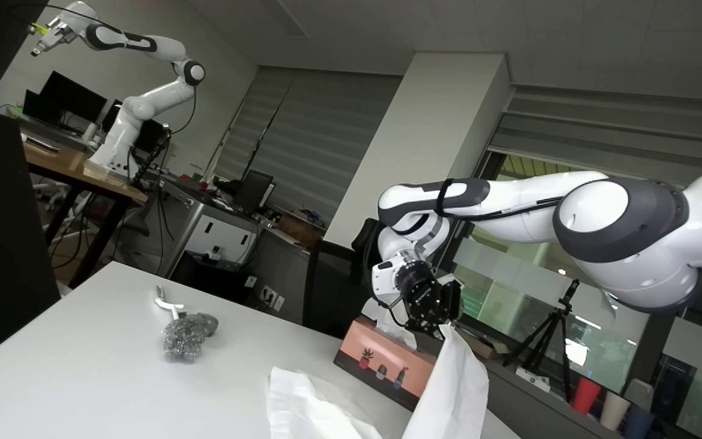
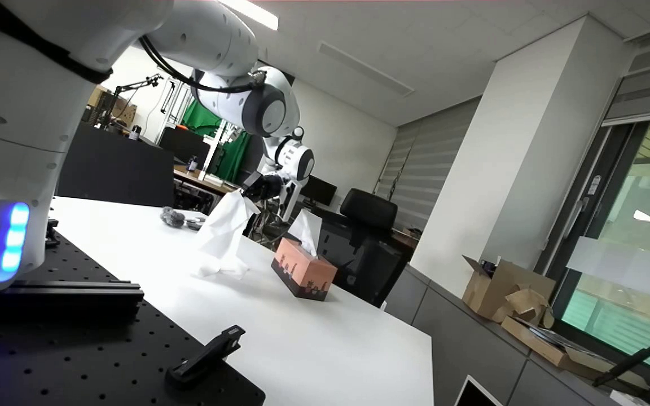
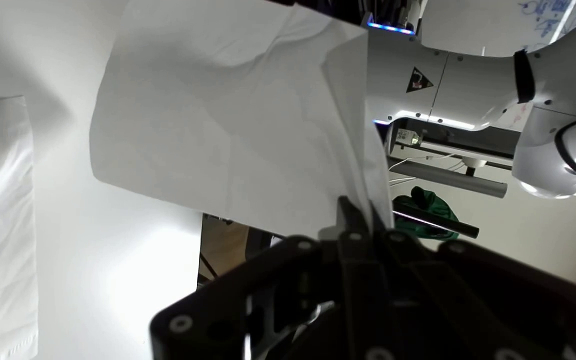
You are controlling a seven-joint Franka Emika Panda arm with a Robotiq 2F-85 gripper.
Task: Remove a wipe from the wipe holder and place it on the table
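Observation:
My gripper (image 3: 360, 215) is shut on a white wipe (image 3: 228, 110), pinched at one end; the gripper also shows in both exterior views (image 1: 439, 329) (image 2: 251, 189). The held wipe hangs down over the table in both exterior views (image 1: 451, 390) (image 2: 226, 220); I cannot tell whether its lower end touches. A second wipe (image 1: 311, 405) lies on the white table (image 1: 83, 372) and shows at the left edge of the wrist view (image 3: 0, 230). The wipe holder, an orange and dark tissue box (image 2: 305, 268), stands on the table with a wipe (image 2: 305, 228) sticking out of its top.
A grey steel-wool scrubber (image 1: 183, 335) with a white handle lies on the table. A black perforated plate (image 2: 77, 349) with a black clamp (image 2: 206, 358) adjoins the table. A black office chair (image 2: 353, 242) stands behind the tissue box.

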